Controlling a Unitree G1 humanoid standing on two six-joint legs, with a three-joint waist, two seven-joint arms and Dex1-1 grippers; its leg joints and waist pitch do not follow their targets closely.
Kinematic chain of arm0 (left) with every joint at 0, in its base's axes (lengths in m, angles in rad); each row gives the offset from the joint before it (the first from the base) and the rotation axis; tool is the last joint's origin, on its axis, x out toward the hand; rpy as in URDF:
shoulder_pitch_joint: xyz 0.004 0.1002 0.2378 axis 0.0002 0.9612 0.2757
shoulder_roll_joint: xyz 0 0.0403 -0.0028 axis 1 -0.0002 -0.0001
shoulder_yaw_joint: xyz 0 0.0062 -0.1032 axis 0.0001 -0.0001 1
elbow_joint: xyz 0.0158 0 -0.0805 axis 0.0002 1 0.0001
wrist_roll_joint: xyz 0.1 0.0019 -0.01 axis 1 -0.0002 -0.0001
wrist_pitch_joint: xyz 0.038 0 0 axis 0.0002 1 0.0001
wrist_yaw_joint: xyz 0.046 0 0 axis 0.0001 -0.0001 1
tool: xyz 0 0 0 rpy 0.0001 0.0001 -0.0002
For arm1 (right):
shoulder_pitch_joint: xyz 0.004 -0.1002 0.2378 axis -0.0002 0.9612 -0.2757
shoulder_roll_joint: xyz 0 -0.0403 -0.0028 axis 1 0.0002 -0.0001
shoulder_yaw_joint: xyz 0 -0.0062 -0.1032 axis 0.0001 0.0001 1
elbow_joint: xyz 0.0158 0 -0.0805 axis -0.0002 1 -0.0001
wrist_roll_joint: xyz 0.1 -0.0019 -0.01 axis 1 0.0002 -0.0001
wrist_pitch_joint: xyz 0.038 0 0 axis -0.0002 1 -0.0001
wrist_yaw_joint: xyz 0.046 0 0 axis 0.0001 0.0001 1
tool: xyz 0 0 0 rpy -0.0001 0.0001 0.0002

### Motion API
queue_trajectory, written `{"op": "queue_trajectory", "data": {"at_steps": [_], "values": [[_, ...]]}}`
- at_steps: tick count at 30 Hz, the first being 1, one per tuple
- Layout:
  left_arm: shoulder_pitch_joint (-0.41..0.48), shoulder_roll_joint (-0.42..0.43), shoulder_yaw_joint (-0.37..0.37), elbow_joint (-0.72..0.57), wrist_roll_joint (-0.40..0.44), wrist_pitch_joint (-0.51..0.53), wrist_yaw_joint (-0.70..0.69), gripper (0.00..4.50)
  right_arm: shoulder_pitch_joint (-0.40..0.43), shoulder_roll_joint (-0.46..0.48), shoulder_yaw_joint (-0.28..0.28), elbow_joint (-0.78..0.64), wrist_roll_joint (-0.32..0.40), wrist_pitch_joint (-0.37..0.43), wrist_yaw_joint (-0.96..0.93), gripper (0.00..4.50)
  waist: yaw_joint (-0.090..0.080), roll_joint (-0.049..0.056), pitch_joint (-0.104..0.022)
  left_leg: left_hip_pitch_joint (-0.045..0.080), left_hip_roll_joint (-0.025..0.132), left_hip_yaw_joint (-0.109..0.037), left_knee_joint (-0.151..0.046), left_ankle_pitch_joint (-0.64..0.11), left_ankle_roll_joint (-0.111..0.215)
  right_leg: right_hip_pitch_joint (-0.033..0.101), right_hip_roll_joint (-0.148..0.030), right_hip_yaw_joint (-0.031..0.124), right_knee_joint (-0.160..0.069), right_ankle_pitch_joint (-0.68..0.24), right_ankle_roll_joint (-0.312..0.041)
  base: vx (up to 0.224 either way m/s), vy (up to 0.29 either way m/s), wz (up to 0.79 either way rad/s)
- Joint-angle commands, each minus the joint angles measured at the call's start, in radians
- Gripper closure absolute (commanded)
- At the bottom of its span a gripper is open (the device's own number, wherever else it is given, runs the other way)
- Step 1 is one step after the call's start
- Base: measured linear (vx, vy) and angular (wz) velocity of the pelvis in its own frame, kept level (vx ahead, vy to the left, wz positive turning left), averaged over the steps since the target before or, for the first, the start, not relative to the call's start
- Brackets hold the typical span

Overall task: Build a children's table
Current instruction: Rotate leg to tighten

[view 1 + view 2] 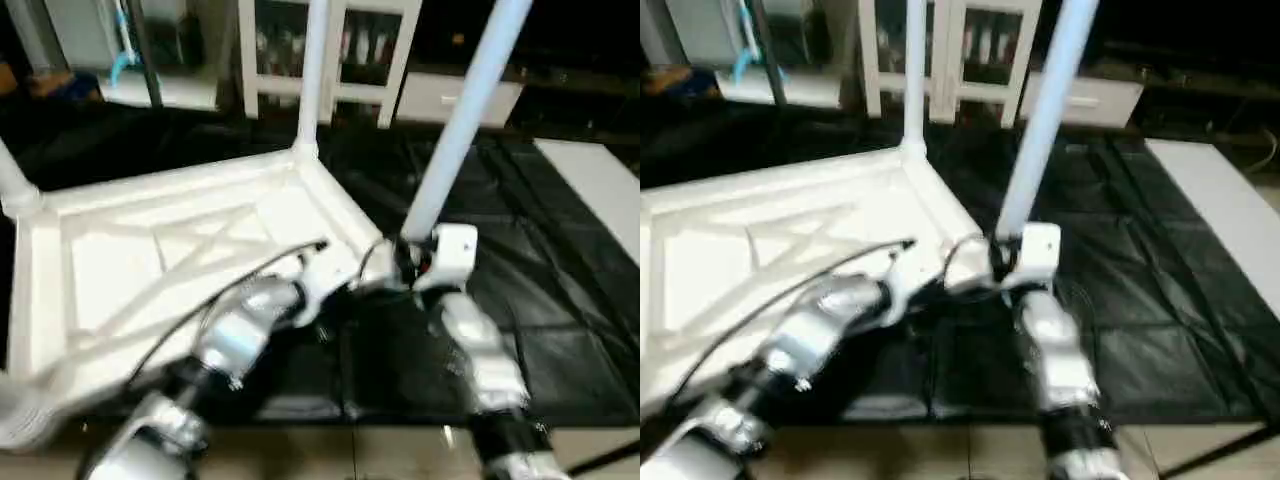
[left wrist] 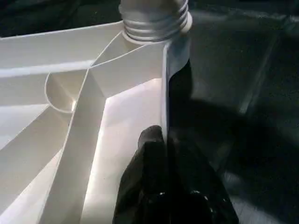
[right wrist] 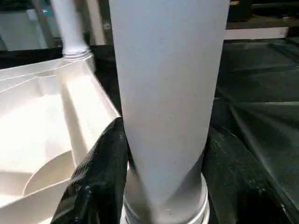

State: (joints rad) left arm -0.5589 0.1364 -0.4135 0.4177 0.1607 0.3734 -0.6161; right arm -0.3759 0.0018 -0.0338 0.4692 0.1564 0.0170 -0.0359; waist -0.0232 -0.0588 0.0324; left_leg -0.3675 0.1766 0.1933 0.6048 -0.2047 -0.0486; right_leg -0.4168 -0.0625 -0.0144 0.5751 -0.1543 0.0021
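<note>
Tabletop (image 1: pixel 200 250) lies upside down on the black-covered bench (image 1: pixel 560 330), X-ribbed underside facing up.

Right hand (image 1: pixel 415 262) is pinching a white tube leg (image 1: pixel 462 115) near its lower end; in the right wrist view a black finger (image 3: pixel 100 172) sits on each side of the tube with the threaded collar just below them. The leg rises tilted away from the hand, its base right at the near right corner of the tabletop; whether it is seated in the socket I cannot tell.

Left hand (image 2: pixel 170 179) has its fingers pinching the tabletop's thin side wall, one on each side, just beside the right hand. In the left wrist view the threaded end (image 2: pixel 155 19) of a leg sits straight ahead of the fingertips at the corner.

A second leg (image 1: pixel 314 75) stands upright in the far corner socket, well beyond both hands. A third leg (image 1: pixel 14 182) sits at the far left corner, well apart from the left hand.

White furniture (image 1: pixel 330 60) stands behind the bench; a white panel (image 1: pixel 600 185) lies off beyond the right hand.
</note>
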Motion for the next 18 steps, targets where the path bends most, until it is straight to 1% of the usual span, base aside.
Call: {"op": "queue_trajectory", "data": {"at_steps": [1,2,3,4,5,6,7,8,9,10,11,12,13,14,15,16,17,18], "values": [[-0.021,0.006,0.011,0.002,0.013,-0.038,0.028,4.50,-0.009,-0.014,-0.045,0.105,0.026,-0.013,0.056,2.60,-0.010,0.018,-0.045,0.017,0.039,-0.035,-0.089,-0.455,-0.031,0.011,-0.054,0.016,-0.091,-0.499,-0.080,0.000,0.000,0.00],[-0.021,0.006,0.011,0.002,0.013,-0.038,0.028,4.50,-0.009,-0.014,-0.045,0.105,0.026,-0.013,0.056,2.60,-0.013,0.017,-0.045,0.017,0.039,-0.035,-0.088,-0.460,-0.027,0.012,-0.053,0.015,-0.091,-0.496,-0.084,0.000,0.000,0.00],[-0.019,0.011,0.008,0.001,0.017,-0.045,0.018,4.50,-0.010,-0.016,-0.006,0.084,0.026,-0.018,0.128,2.60,-0.013,0.015,-0.045,0.013,0.039,-0.035,-0.089,-0.450,-0.023,0.017,-0.054,0.015,-0.090,-0.484,-0.087,0.000,0.000,0.00],[-0.018,0.014,0.007,0.000,0.020,-0.048,0.013,4.50,-0.007,-0.017,0.020,0.066,0.021,-0.018,0.168,2.60,-0.010,0.016,-0.046,0.010,0.040,-0.033,-0.089,-0.426,-0.013,0.019,-0.054,0.018,-0.086,-0.448,-0.100,0.000,0.000,0.00],[-0.016,0.018,0.005,-0.001,0.019,-0.058,0.001,4.50,0.000,-0.021,0.035,0.050,0.017,-0.024,0.195,2.25,-0.010,0.015,-0.045,0.010,0.041,-0.031,-0.088,-0.417,-0.010,0.018,-0.054,0.020,-0.086,-0.436,-0.105,0.000,0.000,0.00],[-0.013,0.023,0.002,-0.003,0.017,-0.068,-0.010,4.50,0.007,-0.025,0.050,0.033,0.013,-0.029,0.222,2.04,-0.007,0.015,-0.046,0.009,0.042,-0.029,-0.088,-0.399,-0.003,0.023,-0.055,0.022,-0.083,-0.415,-0.115,0.000,0.000,0.00],[0.000,0.047,-0.004,-0.014,0.012,-0.085,-0.040,4.50,0.035,-0.044,0.066,-0.028,0.021,-0.033,0.270,1.90,-0.005,0.016,-0.047,0.008,0.041,-0.028,-0.087,-0.387,-0.001,0.023,-0.055,0.023,-0.082,-0.402,-0.120,0.000,0.000,0.00],[0.018,0.075,-0.009,-0.035,-0.005,-0.091,-0.090,4.50,0.056,-0.068,0.063,-0.076,0.039,-0.024,0.302,1.90,0.002,0.014,-0.047,0.007,0.042,-0.026,-0.088,-0.361,0.010,0.028,-0.056,0.026,-0.080,-0.375,-0.127,0.000,0.000,0.00],[0.025,0.086,-0.010,-0.040,-0.011,-0.093,-0.108,4.50,0.063,-0.077,0.062,-0.091,0.043,-0.023,0.308,1.82,0.004,0.017,-0.047,0.007,0.045,-0.025,-0.088,-0.347,0.017,0.026,-0.058,0.028,-0.075,-0.354,-0.141,0.000,0.000,0.00],[0.031,0.096,-0.012,-0.046,-0.017,-0.095,-0.125,4.50,0.069,-0.086,0.060,-0.106,0.046,-0.021,0.314,1.69,0.002,0.017,-0.047,0.002,0.045,-0.025,-0.090,-0.326,0.018,0.032,-0.057,0.027,-0.071,-0.335,-0.151,0.000,0.000,0.00],[0.044,0.114,-0.017,-0.060,-0.031,-0.118,-0.165,4.50,0.073,-0.098,0.053,-0.119,0.065,-0.009,0.336,1.56,0.000,0.017,-0.049,0.001,0.046,-0.026,-0.089,-0.314,0.015,0.034,-0.057,0.026,-0.068,-0.323,-0.158,0.000,0.000,0.00],[0.083,0.170,-0.030,-0.109,-0.073,-0.167,-0.281,4.50,0.080,-0.137,0.036,-0.150,0.120,0.032,0.412,1.56,0.005,0.021,-0.051,0.003,0.043,-0.028,-0.088,-0.302,0.018,0.038,-0.058,0.025,-0.065,-0.311,-0.161,0.000,0.000,0.00],[0.083,0.170,-0.030,-0.109,-0.073,-0.167,-0.281,4.50,0.080,-0.137,0.036,-0.150,0.120,0.032,0.412,1.43,0.001,0.019,-0.050,-0.003,0.050,-0.029,-0.091,-0.278,0.026,0.045,-0.059,0.027,-0.058,-0.264,-0.177,0.000,0.000,0.00],[0.105,0.207,-0.040,-0.135,-0.086,-0.190,-0.334,4.50,0.084,-0.172,0.040,-0.162,0.148,0.052,0.485,1.37,0.004,0.024,-0.049,0.008,0.049,-0.022,-0.087,-0.281,0.037,0.036,-0.054,0.025,-0.061,-0.243,-0.194,0.000,0.000,0.00],[0.129,0.242,-0.041,-0.158,-0.099,-0.202,-0.375,4.50,0.093,-0.232,0.061,-0.181,0.173,0.093,0.595,1.28,0.007,0.027,-0.052,0.016,0.050,-0.018,-0.083,-0.267,0.044,0.034,-0.053,0.028,-0.056,-0.206,-0.216,0.071,-0.002,0.04],[0.143,0.261,-0.036,-0.169,-0.105,-0.204,-0.387,4.50,0.101,-0.282,0.080,-0.194,0.186,0.120,0.684,1.17,0.007,0.027,-0.053,0.011,0.052,-0.020,-0.085,-0.248,0.051,0.044,-0.053,0.026,-0.050,-0.178,-0.227,0.053,-0.002,0.07],[0.151,0.271,-0.032,-0.173,-0.109,-0.208,-0.392,4.50,0.104,-0.313,0.090,-0.198,0.192,0.134,0.744,1.07,0.010,0.028,-0.052,0.010,0.055,-0.020,-0.084,-0.223,0.057,0.047,-0.053,0.024,-0.047,-0.150,-0.234,0.000,0.000,0.00],[0.154,0.275,-0.029,-0.175,-0.111,-0.210,-0.394,4.50,0.106,-0.328,0.093,-0.199,0.193,0.141,0.777,1.07,0.016,0.029,-0.050,0.017,0.056,-0.013,-0.080,-0.197,0.074,0.041,-0.052,0.026,-0.044,-0.103,-0.250,0.000,0.000,0.00]]}}
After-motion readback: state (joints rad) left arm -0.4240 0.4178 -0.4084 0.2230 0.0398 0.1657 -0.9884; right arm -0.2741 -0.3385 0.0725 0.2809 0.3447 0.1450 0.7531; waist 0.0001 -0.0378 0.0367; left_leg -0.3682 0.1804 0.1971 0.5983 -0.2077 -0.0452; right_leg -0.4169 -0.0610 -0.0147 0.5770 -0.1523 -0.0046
